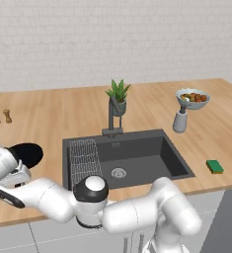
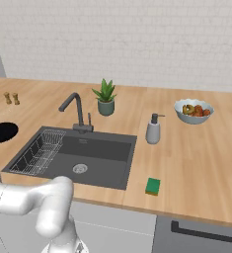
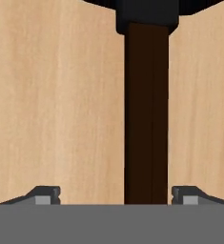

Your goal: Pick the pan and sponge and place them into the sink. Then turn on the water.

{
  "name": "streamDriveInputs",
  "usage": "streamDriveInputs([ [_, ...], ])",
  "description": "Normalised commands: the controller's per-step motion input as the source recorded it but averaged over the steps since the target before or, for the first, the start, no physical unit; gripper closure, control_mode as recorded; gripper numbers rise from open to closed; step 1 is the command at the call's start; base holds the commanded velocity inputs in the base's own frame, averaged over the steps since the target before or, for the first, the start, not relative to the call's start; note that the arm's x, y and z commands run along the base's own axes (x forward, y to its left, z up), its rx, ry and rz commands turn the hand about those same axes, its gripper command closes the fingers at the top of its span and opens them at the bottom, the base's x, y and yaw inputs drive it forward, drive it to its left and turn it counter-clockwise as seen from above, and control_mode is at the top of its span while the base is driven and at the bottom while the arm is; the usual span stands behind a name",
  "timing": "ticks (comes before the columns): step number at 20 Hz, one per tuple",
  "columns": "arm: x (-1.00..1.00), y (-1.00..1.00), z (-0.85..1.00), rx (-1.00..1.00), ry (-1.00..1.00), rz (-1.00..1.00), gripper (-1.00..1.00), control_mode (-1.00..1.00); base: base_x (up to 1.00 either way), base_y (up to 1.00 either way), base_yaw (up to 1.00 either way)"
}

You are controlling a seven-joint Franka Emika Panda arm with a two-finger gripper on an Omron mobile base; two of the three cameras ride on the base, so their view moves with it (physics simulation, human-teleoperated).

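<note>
Step in hand: the first pick, the pan (image 1: 27,153); the grasp looked about to be made, not yet made.
Gripper: the gripper (image 3: 116,194) hung low over the pan's handle (image 3: 146,114), its two fingertips (image 3: 47,194) standing wide on either side of the handle with bare wood showing between each tip and it; nothing was held.
Hedge: in the left base view the hand sat at the frame's edge and mostly hid the handle, so how close the tips were to the counter (image 1: 48,108) could not be judged well.
Pan: on the counter to the left of the sink (image 1: 137,153), well apart from the basin, the black round part showing just beyond the hand.
Sponge: the sponge (image 1: 215,166) lay on the counter to the right of the sink, near its front right corner, untouched.
Sink: the basin held no task thing; the wire rack (image 1: 84,157) sat at its left side and the drain (image 1: 118,173) near the middle.
Faucet: the faucet (image 2: 73,109) stood behind the sink, with no stream from its spout.
Progress: early, by my judgement; pan, sponge and water all remained to be done.
Next move calls for: closing squarely on the handle, which ran much nearer the right tip than the left, then lifting level and carrying it right to the sink.
Risk: a long handle held far from the pan could let the pan droop or twist in the grip.
</note>
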Motion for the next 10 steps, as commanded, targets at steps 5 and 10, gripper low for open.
streamDriveInputs([
  [5,-0.05,-0.40,-0.76,0.00,-0.13,0.00,-1.00,-1.00,0.00,0.00,0.00],
  [10,-0.26,-0.83,-0.96,0.04,-0.10,-0.08,1.00,-1.00,0.00,0.00,0.00],
])
